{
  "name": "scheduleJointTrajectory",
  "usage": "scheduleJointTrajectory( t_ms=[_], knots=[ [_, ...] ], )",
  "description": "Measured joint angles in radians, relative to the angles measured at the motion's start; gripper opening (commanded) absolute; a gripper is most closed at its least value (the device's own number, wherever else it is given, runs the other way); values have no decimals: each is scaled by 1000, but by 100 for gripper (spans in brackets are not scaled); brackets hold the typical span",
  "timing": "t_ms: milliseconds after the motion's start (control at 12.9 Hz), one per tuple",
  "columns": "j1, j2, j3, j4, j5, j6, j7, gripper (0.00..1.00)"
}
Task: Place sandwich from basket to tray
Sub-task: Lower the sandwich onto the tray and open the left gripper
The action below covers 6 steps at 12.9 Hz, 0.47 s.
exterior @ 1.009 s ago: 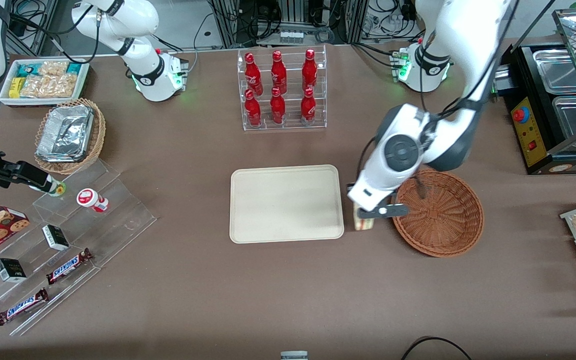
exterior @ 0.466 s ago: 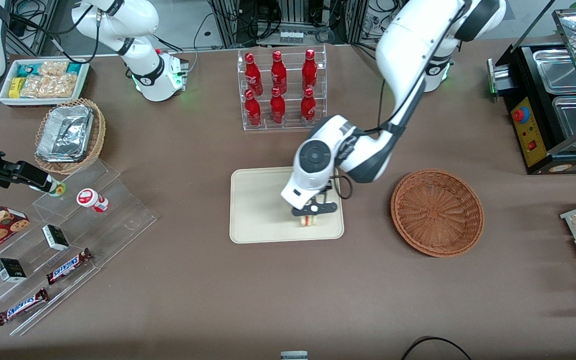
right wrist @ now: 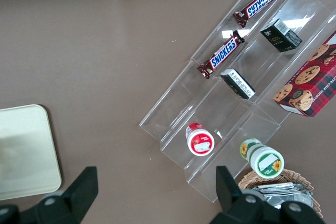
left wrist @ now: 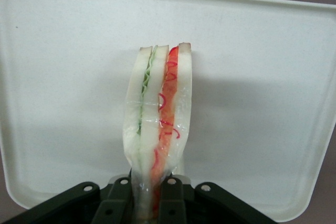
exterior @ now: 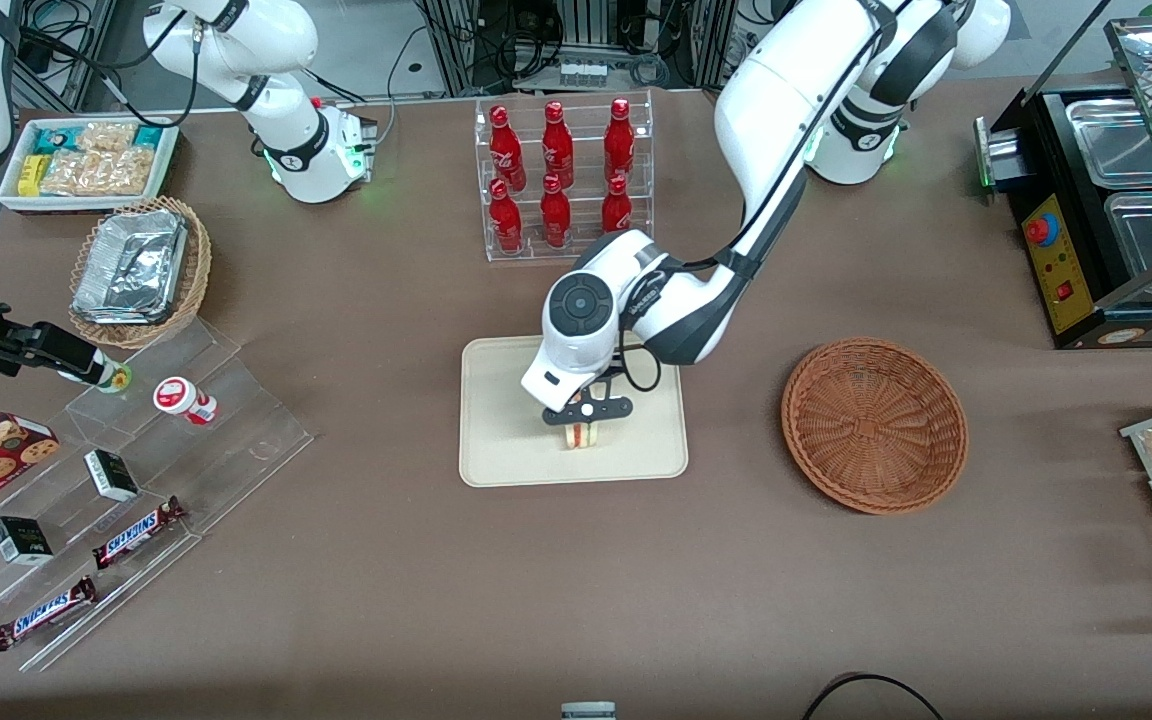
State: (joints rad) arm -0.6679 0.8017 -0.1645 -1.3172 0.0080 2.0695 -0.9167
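My left gripper (exterior: 584,420) hangs over the middle of the cream-beige tray (exterior: 506,440), shut on the sandwich (exterior: 583,435). In the wrist view the sandwich (left wrist: 157,124) is a wrapped wedge of pale bread with green and red-orange layers, pinched at its narrow end between the black fingers (left wrist: 176,203), with the tray (left wrist: 63,103) close beneath it. I cannot tell whether its tip touches the tray. The reddish-brown wicker basket (exterior: 874,425) sits empty beside the tray, toward the working arm's end of the table.
A clear rack of red bottles (exterior: 561,180) stands farther from the front camera than the tray. Toward the parked arm's end are a tan basket with foil containers (exterior: 139,270), a white snack bin (exterior: 86,160) and clear steps with candy bars (exterior: 136,530).
The gripper carried the sandwich from beside the basket across onto the tray, then a little farther toward the tray's middle. The basket stays empty.
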Motion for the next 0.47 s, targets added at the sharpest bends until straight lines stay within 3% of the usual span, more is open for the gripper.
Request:
scheduleJointTrajectory(
  t_ms=[388,466],
  knots=[
    [-19,27,2,15,21,-1,-49,0],
    [-20,28,2,15,22,-1,-57,27]
  ],
)
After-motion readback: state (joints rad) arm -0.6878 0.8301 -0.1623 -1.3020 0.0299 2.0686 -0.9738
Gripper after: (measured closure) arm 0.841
